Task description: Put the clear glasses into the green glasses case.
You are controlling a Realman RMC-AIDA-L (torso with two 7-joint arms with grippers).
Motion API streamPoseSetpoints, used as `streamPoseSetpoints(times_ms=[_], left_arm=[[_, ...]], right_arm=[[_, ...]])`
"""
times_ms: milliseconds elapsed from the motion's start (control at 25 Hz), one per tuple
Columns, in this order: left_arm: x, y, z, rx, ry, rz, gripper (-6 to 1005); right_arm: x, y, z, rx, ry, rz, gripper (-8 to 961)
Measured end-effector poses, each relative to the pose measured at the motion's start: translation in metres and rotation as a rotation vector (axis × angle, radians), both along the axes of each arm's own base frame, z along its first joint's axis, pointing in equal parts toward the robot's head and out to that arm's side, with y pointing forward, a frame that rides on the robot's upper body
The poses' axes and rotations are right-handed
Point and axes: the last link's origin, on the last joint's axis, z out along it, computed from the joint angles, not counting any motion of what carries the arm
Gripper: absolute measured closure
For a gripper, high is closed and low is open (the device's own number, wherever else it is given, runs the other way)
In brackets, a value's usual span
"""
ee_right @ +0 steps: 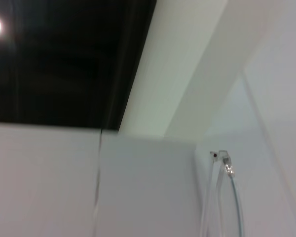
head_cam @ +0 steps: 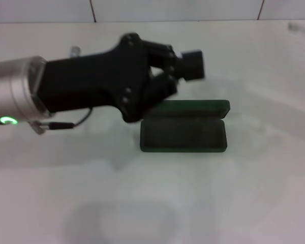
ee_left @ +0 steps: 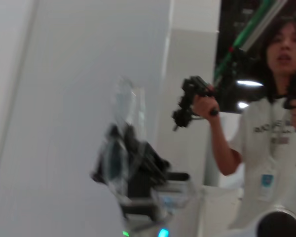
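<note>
- Jaws of the right gripper [ee_left: 121,148]: they show only in the left wrist view, farther off, and appear closed on the glasses [ee_left: 124,111], which stand up out of them. The right wrist view agrees, with a clear temple arm close before its camera.
- Jaws of the left gripper [head_cam: 190,65]: they are closed. This gripper hangs above the counter [head_cam: 218,203], reaching in from the left, high over the back edge of the case [head_cam: 183,135].
- The case lies open near the middle of the counter. Its lid is folded back on the far side, its dark tray faces up and looks empty, and its long axis runs left to right across the robot's front.
- The right arm is outside the head view and only the tip of the glasses shows at its top right edge, so how far they are from the case cannot be read. By my reading they are raised off to the right of it.
- What the next move turns on: the glasses have to come in from the right and down, with the frame's long axis turned parallel to the tray's long side.
- The left arm is nearer the case, and its gripper crowds the space above the case, which could obstruct the lowering.
</note>
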Motion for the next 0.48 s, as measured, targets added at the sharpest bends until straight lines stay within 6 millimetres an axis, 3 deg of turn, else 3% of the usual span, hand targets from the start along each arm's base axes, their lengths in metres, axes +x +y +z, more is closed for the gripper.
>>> streamPoseSetpoints(times_ms=[120,480], left_arm=[[0.007,-0.005,-0.010,-0.038,0.002,-0.037,959],[0.029,-0.009,-0.017,-0.032,-0.177,-0.117,959]], right_arm=[[-0.008,0.006,-0.007,0.033,0.060,0.005,838],[-0.029,0.019,-0.054,0.025,0.008,-0.001,839]])
